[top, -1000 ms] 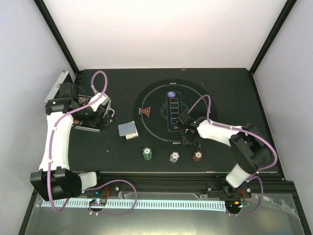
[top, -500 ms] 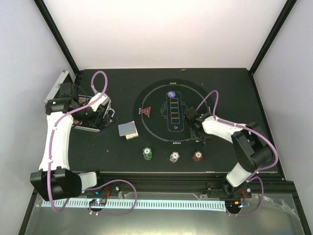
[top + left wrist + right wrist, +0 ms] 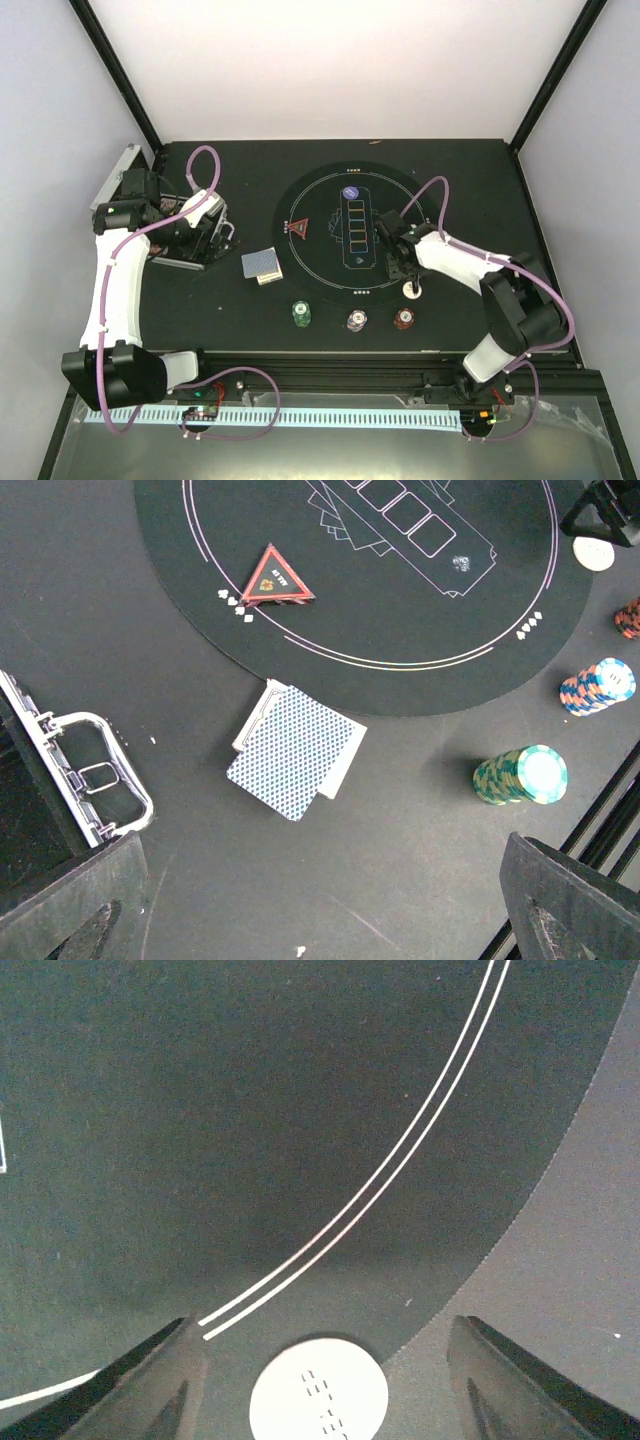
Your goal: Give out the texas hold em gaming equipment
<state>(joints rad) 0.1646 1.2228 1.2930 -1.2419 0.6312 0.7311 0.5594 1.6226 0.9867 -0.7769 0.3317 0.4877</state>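
A white button [image 3: 318, 1395] lies flat on the round black mat [image 3: 250, 1110], right at its edge, between the fingers [image 3: 150, 1380] of my right gripper [image 3: 325, 1385], which stands open and clear of it. From above, the right gripper [image 3: 404, 273] hovers by the white button [image 3: 411, 291]. A purple button [image 3: 351, 194] and a red triangle marker [image 3: 299, 228] sit on the mat. The playing cards [image 3: 295, 752] lie left of the mat. Green [image 3: 520, 775], purple [image 3: 598, 685] and red-brown [image 3: 404, 318] chip stacks stand in front of it. My left gripper [image 3: 320, 925] is open above bare table.
The silver studded case [image 3: 70, 780] lies open at the left, with the left gripper [image 3: 200, 238] just over its right side. The table's front rail [image 3: 330, 352] runs close in front of the chip stacks. Black frame posts stand at both back corners.
My right gripper has moved right along the mat's near edge and widened its jaws. The white button now lies uncovered at the mat's rim. The left arm has not moved.
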